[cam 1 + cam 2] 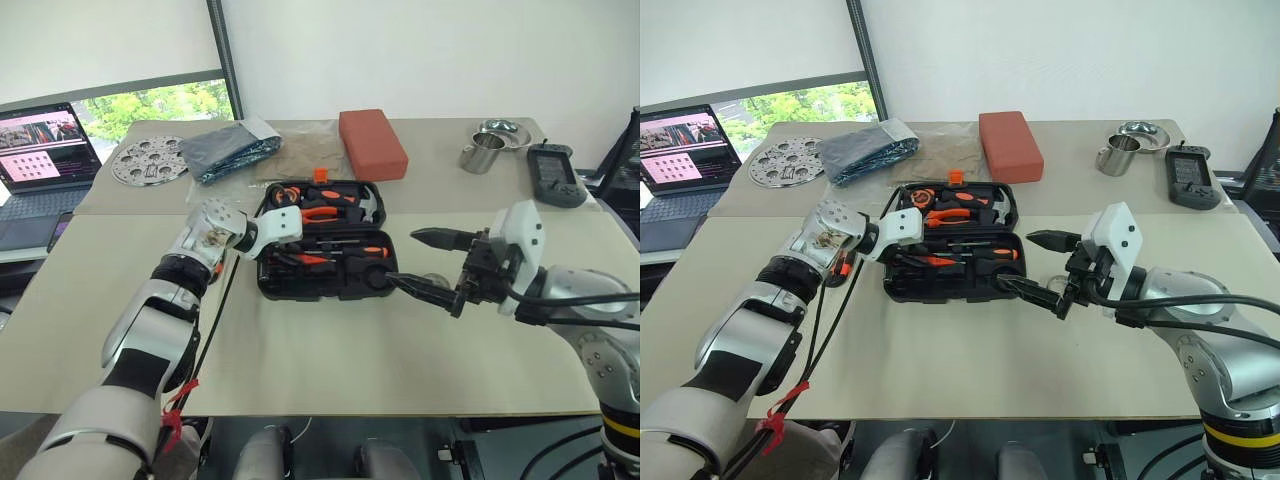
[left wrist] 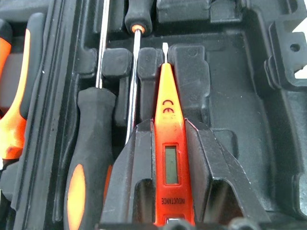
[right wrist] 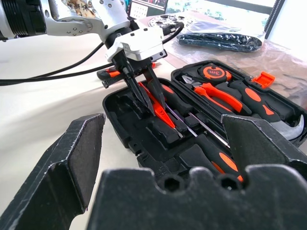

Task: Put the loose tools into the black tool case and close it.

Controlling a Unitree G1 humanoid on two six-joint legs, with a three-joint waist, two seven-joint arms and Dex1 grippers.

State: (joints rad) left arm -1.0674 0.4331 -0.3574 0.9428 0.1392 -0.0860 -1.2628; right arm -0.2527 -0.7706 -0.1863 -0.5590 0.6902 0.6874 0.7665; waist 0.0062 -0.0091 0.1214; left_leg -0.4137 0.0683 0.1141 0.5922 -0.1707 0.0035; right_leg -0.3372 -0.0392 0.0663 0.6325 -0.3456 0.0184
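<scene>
over the near half of the open tool case [image 1: 330,270], which sits mid-desk [image 1: 400,370] toward the far edge, our left gripper [image 3: 148,98] is clamped on the slim orange tester [image 2: 169,158], its fingers [image 2: 129,177] pinching the body on both sides with the tip pointing along the tray. two screwdrivers [image 2: 88,158] already lie in their slots just beside it. our right gripper [image 1: 432,265] hangs wide apart with nothing in it, just off the case's right end.

to do this well, we judge we should line the tester's length up with the narrow empty slot next to the screwdriver shafts, lower it until it lies flat in the moulding, and only then let go, so it does not bounce out or ride on a neighbour. we would lift straight up afterwards, without dragging the other tools. we cannot tell whether any other loose tools remain on the desk.
</scene>
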